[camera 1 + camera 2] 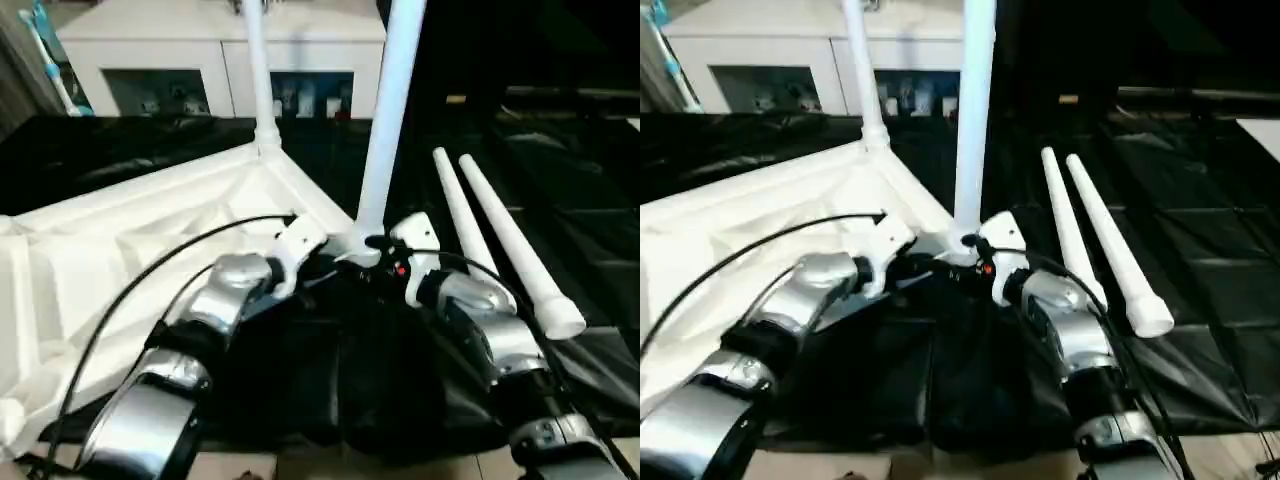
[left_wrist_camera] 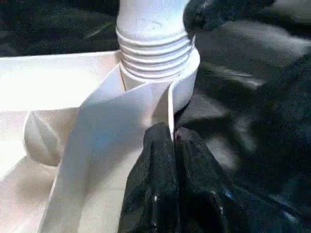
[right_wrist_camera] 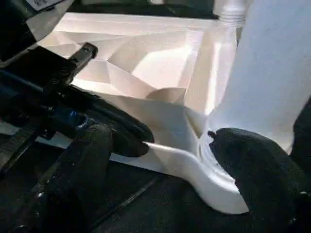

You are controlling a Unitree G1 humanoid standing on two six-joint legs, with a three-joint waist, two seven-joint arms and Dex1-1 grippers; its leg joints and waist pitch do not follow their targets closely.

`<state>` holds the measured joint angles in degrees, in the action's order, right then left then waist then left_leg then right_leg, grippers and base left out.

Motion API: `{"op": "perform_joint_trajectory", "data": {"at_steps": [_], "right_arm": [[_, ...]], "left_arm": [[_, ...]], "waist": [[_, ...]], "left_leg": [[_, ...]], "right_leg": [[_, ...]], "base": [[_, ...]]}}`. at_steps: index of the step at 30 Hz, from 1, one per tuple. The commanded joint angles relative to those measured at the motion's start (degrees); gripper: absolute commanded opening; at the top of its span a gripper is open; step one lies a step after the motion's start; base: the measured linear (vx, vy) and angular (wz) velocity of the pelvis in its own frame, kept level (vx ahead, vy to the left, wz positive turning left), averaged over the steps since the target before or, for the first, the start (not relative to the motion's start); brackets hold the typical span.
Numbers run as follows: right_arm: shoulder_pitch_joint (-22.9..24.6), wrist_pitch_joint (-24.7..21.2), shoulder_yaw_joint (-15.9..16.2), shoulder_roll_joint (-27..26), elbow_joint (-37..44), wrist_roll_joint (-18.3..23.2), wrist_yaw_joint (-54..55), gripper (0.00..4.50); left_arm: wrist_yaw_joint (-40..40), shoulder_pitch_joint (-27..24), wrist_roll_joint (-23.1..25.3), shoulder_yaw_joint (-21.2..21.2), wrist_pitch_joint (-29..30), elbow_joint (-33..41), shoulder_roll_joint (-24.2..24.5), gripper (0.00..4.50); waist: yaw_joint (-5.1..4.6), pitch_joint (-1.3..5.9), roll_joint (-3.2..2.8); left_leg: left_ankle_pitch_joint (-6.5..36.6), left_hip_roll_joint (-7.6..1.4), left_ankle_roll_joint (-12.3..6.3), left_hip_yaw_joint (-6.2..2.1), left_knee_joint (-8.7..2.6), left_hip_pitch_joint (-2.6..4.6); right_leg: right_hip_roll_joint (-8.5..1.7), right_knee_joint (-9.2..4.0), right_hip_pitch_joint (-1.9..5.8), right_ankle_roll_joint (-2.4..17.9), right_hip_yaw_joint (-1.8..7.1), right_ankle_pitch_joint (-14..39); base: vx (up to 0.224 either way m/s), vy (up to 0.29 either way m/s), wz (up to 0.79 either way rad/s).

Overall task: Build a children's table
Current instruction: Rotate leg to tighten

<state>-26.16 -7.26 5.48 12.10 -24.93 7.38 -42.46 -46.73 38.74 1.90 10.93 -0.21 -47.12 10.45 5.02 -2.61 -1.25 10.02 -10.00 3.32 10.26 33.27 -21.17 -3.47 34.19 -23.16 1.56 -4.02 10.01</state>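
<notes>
**Corner socket, near side: second leg seated, both pincers at its base**

Left pincer (image 1: 322, 262): two black fingers (image 2: 160, 194) pressed together, closed on the thin white rim wall just below the socket; grip appears to pinch the rim edge, nothing else held. Right pincer (image 1: 385, 258): jaws well apart, straddling the base of the upright leg; one black fingertip (image 3: 252, 165) close against the socket collar, contact uncertain, no firm hold visible.

Small white plastic children's table top (image 1: 130, 260): lying upside down on the black-cloth-draped bench (image 1: 590, 230), ribbed underside up, near corner at the pincers. Long tapered white tube leg (image 1: 390, 110): upright in the near round corner socket (image 2: 160, 77), screw threads still exposed above the collar, so probably not fully turned home. Second identical leg (image 1: 258, 70): upright in the far corner. Two further loose legs (image 1: 500, 235): lying side by side on the cloth, just beside the right forearm.

Handling, judged: hollow moulded plastic, light, stiff, smooth and rather slippery; thin rim likely to flex under a hard pinch. Best hold for a leg: low on the tube, near the thread, for turning without levering the socket. Best hold for the top: rim wall beside a socket, where ribs stiffen it.

White cabinet with glass doors (image 1: 180, 60): beyond the bench, unused.
</notes>
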Motion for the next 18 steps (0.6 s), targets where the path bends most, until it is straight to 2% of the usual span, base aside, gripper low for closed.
{"op": "perform_joint_trajectory", "data": {"at_steps": [1, 2, 4, 9, 13, 15, 17, 18], "right_arm": [[0.1, -0.1, -3.0, 3.3, 3.3, 1.4, -0.1, 3.88], [0.3, -0.3, -3.0, 3.6, 3.8, 1.6, -0.5, 3.88], [2.6, -1.5, -2.1, 7.5, 7.3, 1.8, -4.6, 3.88], [2.7, -0.6, -2.6, 9.2, 6.4, 0.5, -4.4, 3.88], [0.2, 0.0, -4.4, 9.2, 2.6, -0.1, -0.7, 3.88], [0.1, -0.4, -4.3, 9.4, 2.8, 0.3, -0.5, 3.88], [0.6, -0.9, -3.0, 9.3, 4.5, 0.8, -1.8, 3.88], [0.6, -0.9, -3.0, 9.3, 4.5, 0.8, -1.8, 3.89]], "left_arm": [[-8.3, -2.8, -1.0, 2.6, -2.1, 2.9, 0.2, 0.00], [-8.4, -3.0, -1.0, 2.6, -2.2, 3.0, 0.3, 0.00], [-8.7, -4.3, 0.4, 3.5, -2.0, 3.8, 2.0, 0.00], [-7.6, -4.6, 1.7, 4.0, -1.8, 3.9, 3.2, 0.00], [-7.4, -4.3, 2.0, 4.0, -1.3, 3.8, 3.5, 0.00], [-7.5, -4.4, 2.1, 4.0, -1.2, 4.2, 3.6, 0.00], [-6.9, -4.0, 2.0, 3.5, -0.8, 3.8, 3.5, 0.00], [-6.9, -4.0, 2.0, 3.5, -0.8, 3.8, 3.5, 0.27]], "waist": [[0.17, 3.60, 0.73], [0.20, 3.54, 0.87], [0.56, 3.49, 1.00], [0.85, 3.27, 1.01], [0.61, 3.48, 0.90], [0.67, 3.46, 0.99], [0.68, 3.57, 1.19], [0.74, 3.59, 1.14]], "left_leg": [[10.4, -3.36, -5.89, -1.14, -3.42, 0.42], [10.5, -3.43, -5.79, -1.13, -3.48, 0.47], [10.2, -3.46, -5.68, -1.14, -3.50, 0.58], [12.0, -3.22, -4.51, -1.08, -3.61, 0.66], [11.4, -3.33, -3.84, -1.18, -3.62, 0.78], [11.2, -3.29, -3.97, -1.09, -3.50, 0.74], [10.1, -3.26, -4.73, -1.07, -3.40, 0.56], [9.9, -3.24, -4.89, -1.06, -3.36, 0.54]], "right_leg": [[-5.37, -4.12, 3.31, 11.6, 2.94, 11.0], [-5.34, -4.18, 3.30, 11.3, 2.97, 11.5], [-5.30, -4.30, 3.37, 10.2, 3.07, 12.5], [-5.38, -4.83, 2.99, 8.5, 2.99, 18.0], [-5.27, -4.51, 2.90, 9.7, 2.98, 15.6], [-5.25, -4.37, 2.98, 9.9, 3.06, 14.3], [-5.23, -4.11, 3.16, 10.2, 3.02, 12.3], [-5.29, -4.07, 3.19, 10.2, 3.02, 12.0]], "base": [[0.000, 0.000, 0.00], [0.000, 0.000, 0.00], [0.000, 0.000, 0.00], [0.000, 0.000, 0.00], [0.000, 0.000, 0.00], [0.000, 0.000, 0.00], [0.000, 0.000, 0.00], [0.000, 0.000, 0.00]]}}
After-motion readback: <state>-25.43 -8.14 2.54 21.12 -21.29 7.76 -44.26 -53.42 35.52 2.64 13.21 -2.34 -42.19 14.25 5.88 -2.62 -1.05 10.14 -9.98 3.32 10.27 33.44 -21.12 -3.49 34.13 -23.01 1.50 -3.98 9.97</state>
